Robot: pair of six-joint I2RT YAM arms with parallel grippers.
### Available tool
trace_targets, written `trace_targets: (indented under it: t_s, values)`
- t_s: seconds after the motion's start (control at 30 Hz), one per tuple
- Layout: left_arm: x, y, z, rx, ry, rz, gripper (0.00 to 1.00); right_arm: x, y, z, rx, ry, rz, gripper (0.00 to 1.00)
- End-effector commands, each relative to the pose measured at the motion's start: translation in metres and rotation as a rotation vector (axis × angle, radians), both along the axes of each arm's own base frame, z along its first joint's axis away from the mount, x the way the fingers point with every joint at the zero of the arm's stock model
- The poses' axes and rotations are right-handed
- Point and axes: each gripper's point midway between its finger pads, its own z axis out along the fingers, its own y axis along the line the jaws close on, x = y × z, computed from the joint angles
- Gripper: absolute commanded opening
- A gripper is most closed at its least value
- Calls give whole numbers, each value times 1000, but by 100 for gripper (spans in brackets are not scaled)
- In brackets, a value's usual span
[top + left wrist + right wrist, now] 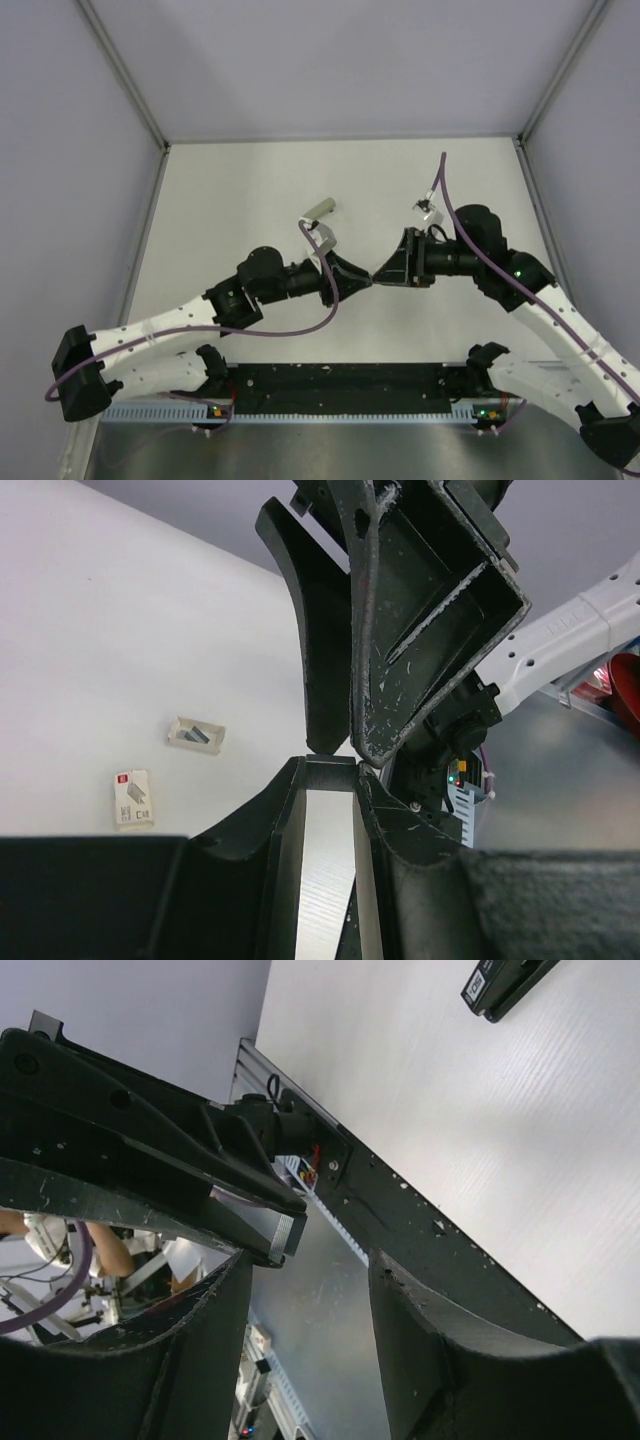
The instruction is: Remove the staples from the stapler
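We see the slim black shiny plastic stapler in the right wrist view, up in the top right corner. It lies flat and slanted on the white table. Nothing touches it, and one end runs off the picture. A thin silver strip with fine lines across it, like a row of staples, is pinched in the left gripper, apart from the stapler.
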Motion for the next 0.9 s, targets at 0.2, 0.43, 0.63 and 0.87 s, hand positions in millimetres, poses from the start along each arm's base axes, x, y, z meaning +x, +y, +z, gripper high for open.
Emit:
trace_targets:
  t_s: [0.2,0.43,0.63,0.87]
  values:
    - [-12,-2,30,-126,-125,-71,0,-6,15,44,166,7,38,52]
    - [-15,0,38,-157,-157,-82,0,-5,19,44,192,36,42,52]
    - [-16,2,45,-180,-185,-80,0,-5,19,40,188,49,38,50]
    - [-18,5,54,-207,-215,-82,0,-7,20,34,183,73,40,49]
